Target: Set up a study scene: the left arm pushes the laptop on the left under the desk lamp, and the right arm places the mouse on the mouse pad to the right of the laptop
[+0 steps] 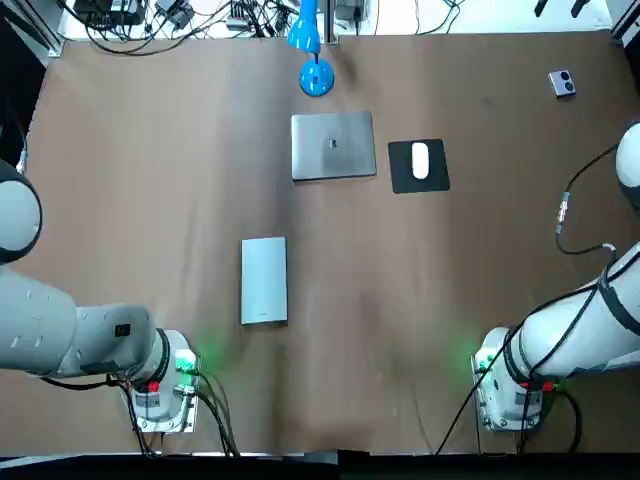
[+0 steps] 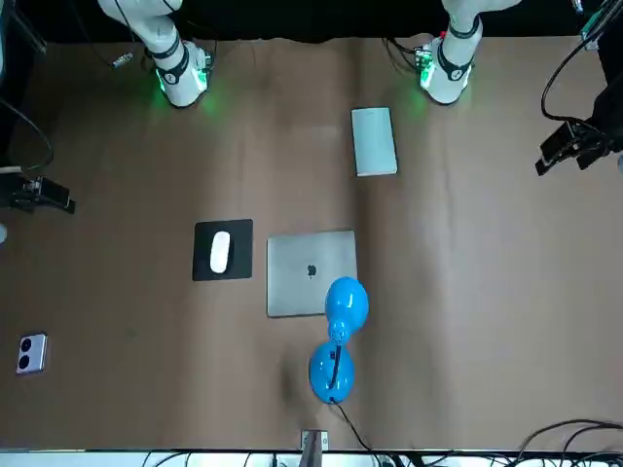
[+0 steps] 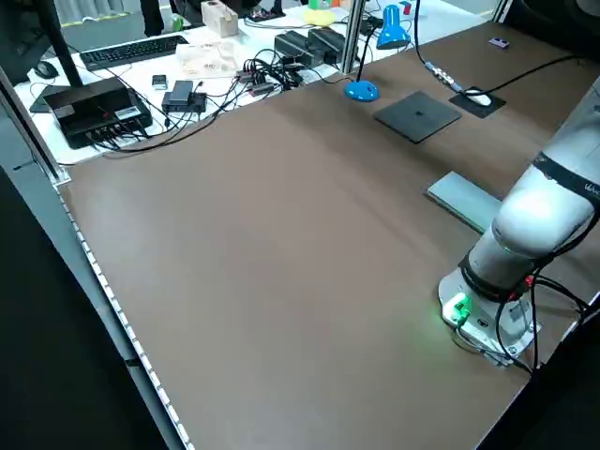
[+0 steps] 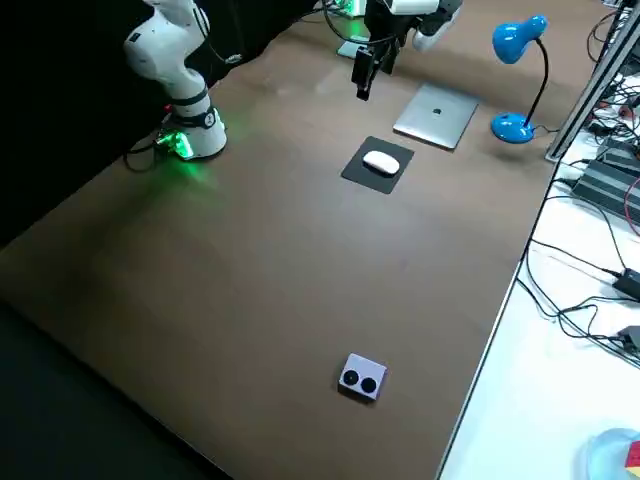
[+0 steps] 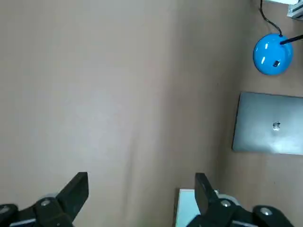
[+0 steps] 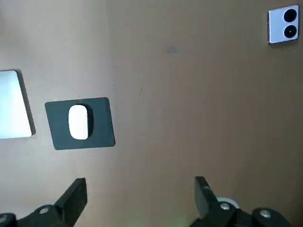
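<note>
Big brown worktop (image 1: 140, 200), mostly bare, so there's tons of open room left of the closed silver laptop (image 1: 333, 146) and in front of it. The laptop sits under the blue lamp (image 1: 316, 77), long axis running left-right, with the lamp base just past its far edge. A second silver slab (image 1: 264, 280) lies nearer the robot, lengthwise front-to-back. The black mouse pad (image 1: 400, 181) is just right of the laptop, and the white mouse (image 1: 420, 160) sits on it, long axis front-to-back. Left claw (image 5: 140, 178) and right claw (image 6: 139, 181) both hang high, fingers apart, holding nothing.
</note>
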`<state>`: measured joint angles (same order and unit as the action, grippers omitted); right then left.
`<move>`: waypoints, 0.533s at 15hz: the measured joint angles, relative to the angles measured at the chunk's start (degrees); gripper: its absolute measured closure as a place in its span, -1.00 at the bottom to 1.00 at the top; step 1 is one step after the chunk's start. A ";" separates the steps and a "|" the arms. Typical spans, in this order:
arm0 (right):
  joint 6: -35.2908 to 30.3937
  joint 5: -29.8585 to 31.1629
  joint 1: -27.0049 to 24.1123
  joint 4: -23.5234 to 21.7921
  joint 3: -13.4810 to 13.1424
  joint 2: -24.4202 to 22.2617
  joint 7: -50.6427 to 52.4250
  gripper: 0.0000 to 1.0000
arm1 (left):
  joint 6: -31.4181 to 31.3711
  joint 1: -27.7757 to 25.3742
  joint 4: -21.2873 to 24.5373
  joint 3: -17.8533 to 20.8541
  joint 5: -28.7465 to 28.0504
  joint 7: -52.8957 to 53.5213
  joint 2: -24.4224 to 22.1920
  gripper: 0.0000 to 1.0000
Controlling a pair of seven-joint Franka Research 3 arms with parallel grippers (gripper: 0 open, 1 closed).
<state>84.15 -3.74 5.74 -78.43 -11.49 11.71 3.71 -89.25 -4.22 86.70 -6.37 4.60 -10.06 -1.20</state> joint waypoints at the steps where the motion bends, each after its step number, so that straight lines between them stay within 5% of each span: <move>1: -0.01 0.00 0.00 0.00 0.03 0.00 0.00 -1.00 | -0.39 0.01 -0.21 -0.29 -0.21 1.14 0.00 -0.99; 8: -0.01 0.01 0.00 0.00 0.16 0.00 0.01 -1.00 | -0.62 -0.44 -0.29 -0.07 -0.53 4.29 0.04 -0.99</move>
<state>84.14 -3.74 5.74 -78.42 -11.33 11.71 3.72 -89.87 -4.65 86.41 -6.44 4.07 -5.77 -1.16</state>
